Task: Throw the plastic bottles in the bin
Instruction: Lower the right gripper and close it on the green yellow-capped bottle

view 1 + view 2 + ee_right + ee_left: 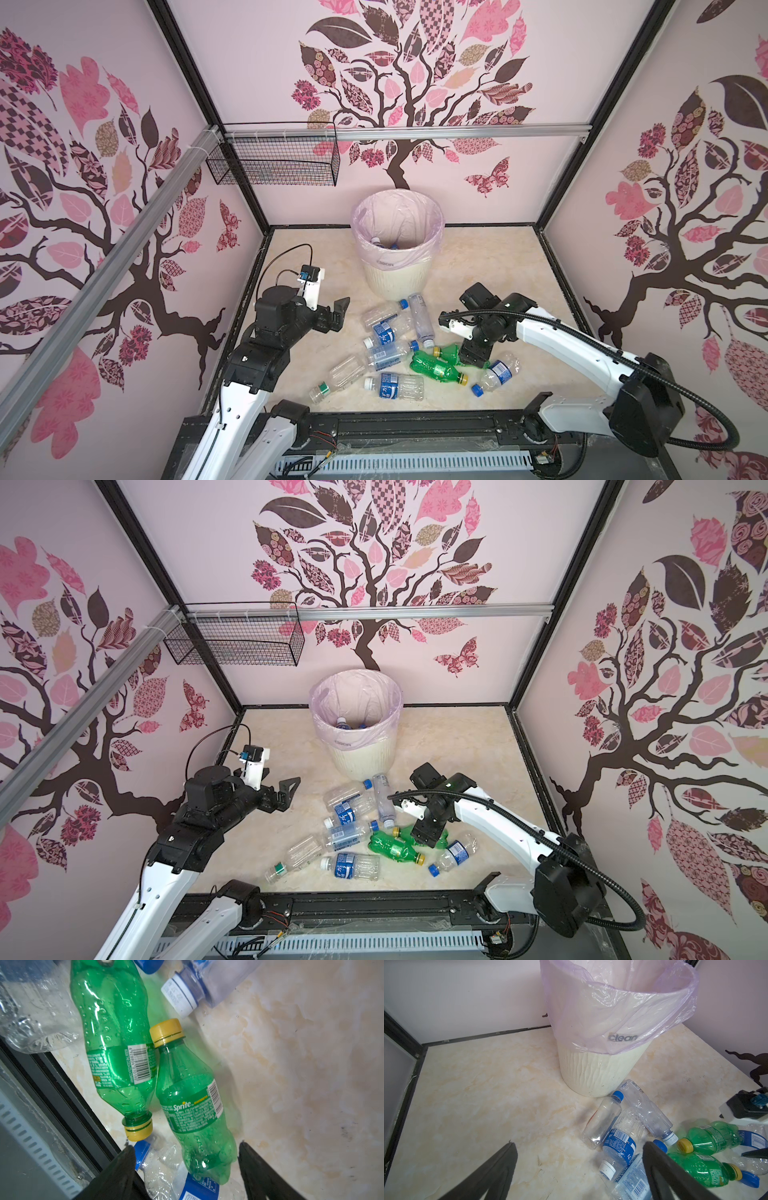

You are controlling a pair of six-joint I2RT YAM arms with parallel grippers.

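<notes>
**Bottles, bin and claws: items on view**

Bin (395,282): cream, ribbed, upright at the back of the floor (498,270). It is lined with a pale pink bag (623,1012) printed "clean" in grey. A few capped bottles (380,241) lie inside, their labels unreadable.

Pile (390,353): nine or so bottles lying flat on the floor in front of the bin, the farthest two just beside its base. Most are clear, with blue labels and blue or white caps. One clear bottle at the near left edge has a green cap (322,389). One label (631,1178) carries a barcode and blue lettering that seems to read "water".

Sprite bottle (193,1105): green, yellow cap, label reading "Sprite" with a barcode beside it.

Second green bottle (116,1043): lies alongside the first, head the opposite way. Its barcode is numbered 6 928804 010190, and the fine print is too small to read.

White cap (180,997): bears a printed code, not legible.

Right claw (186,1145): jaws apart, straddling the base of the Sprite bottle. A clear gap shows on one side, so nothing is gripped.

Left claw (337,316): jaws wide and empty, above bare floor left of the pile.

Mesh basket (274,164): black wire, hung on the back rail, well apart from the bin.
</notes>
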